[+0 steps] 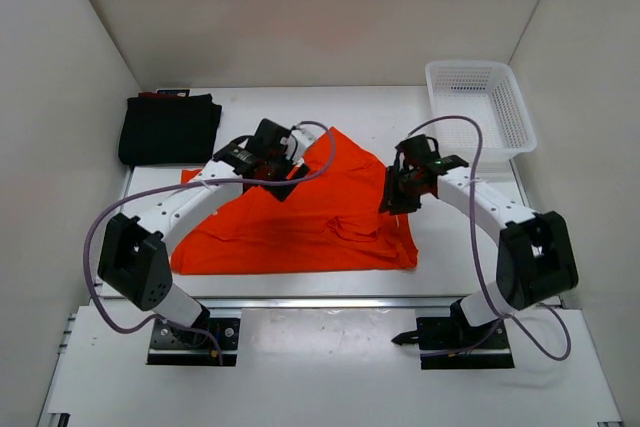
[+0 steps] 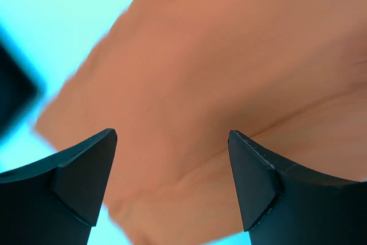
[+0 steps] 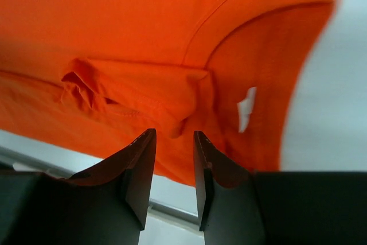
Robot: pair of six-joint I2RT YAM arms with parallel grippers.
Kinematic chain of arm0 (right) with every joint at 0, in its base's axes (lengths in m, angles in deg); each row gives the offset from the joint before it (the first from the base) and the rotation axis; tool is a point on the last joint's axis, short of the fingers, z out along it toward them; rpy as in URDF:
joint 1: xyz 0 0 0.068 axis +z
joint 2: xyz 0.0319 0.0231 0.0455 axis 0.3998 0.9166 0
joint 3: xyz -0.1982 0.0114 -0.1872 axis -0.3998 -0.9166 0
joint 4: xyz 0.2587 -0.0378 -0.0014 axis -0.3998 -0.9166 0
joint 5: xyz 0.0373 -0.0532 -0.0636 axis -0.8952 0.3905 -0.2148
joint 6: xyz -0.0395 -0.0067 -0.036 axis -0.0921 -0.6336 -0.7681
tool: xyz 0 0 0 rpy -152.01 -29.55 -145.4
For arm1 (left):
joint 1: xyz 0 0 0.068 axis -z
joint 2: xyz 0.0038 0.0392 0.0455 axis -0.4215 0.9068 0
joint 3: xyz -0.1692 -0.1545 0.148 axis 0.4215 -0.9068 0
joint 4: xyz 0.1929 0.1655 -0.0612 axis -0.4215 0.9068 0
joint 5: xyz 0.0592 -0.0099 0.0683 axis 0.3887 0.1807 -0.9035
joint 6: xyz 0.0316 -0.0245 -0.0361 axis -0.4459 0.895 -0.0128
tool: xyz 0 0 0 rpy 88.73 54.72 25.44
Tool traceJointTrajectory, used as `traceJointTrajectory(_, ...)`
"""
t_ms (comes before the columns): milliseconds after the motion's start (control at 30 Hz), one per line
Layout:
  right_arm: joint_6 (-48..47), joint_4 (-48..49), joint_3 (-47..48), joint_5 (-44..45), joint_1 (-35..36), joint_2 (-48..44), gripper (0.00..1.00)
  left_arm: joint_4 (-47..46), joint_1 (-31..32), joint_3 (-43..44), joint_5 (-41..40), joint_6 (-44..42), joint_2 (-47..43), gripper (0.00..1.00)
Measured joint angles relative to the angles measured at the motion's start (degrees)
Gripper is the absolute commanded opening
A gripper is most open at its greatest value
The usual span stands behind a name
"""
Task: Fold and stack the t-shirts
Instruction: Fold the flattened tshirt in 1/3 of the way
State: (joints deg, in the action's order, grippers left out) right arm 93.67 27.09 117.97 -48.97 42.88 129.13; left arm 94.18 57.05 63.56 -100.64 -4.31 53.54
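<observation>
Orange t-shirt [image 1: 300,232], one, lies spread mid-table; one folded black t-shirt [image 1: 168,129] far left; one white basket [image 1: 478,107] far right. Left gripper [image 2: 172,135] gapes wide over orange cloth; right gripper [image 3: 175,135] has jaws narrowly apart, empty.

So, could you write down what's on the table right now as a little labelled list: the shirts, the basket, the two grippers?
Orange t-shirt: spread mid-table, rumpled, one part folded over
Black t-shirt: folded, far left corner
Dark red cloth: a sliver showing at the black shirt's far edge
White basket: far right corner, no shirt inside
Left gripper: open wide above the orange cloth, holding nothing
Right gripper: fingers slightly apart at the orange shirt's right edge, nothing gripped
</observation>
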Motion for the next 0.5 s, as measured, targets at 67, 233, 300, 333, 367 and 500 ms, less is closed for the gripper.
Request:
traceJointTrajectory(67,1.79,-0.2,0.11,-1.51,1.62,3.19,0.3,-1.2,2.91,3.76,6.64,-1.29,0.37,0.92)
traceJointTrajectory(233,3.69,-0.44,0.13,-4.26,3.08,6.47,0.33,-2.95,9.64,7.52,21.92,-1.03,6.54,0.93)
traceJointTrajectory(300,2.71,-0.09,0.09,-4.31,3.06,5.9,0.34,-3.28,10.05,7.52,26.43,0.02,10.36,0.93)
traceJointTrajectory(333,1.81,0.26,-0.09,-4.17,2.95,5.29,0.35,-3.63,9.9,7.15,28.17,0.39,12.07,0.93)
traceJointTrajectory(367,0.96,0.9,-0.61,-4.17,2.69,4.17,0.34,-4.2,9.64,6.49,29.24,0.55,13.09,0.93)
traceJointTrajectory(500,-0.13,2.01,-3.39,-7.48,-1.95,-0.55,0.29,-4.68,9.49,4.42,31.76,0.24,14.27,0.93)
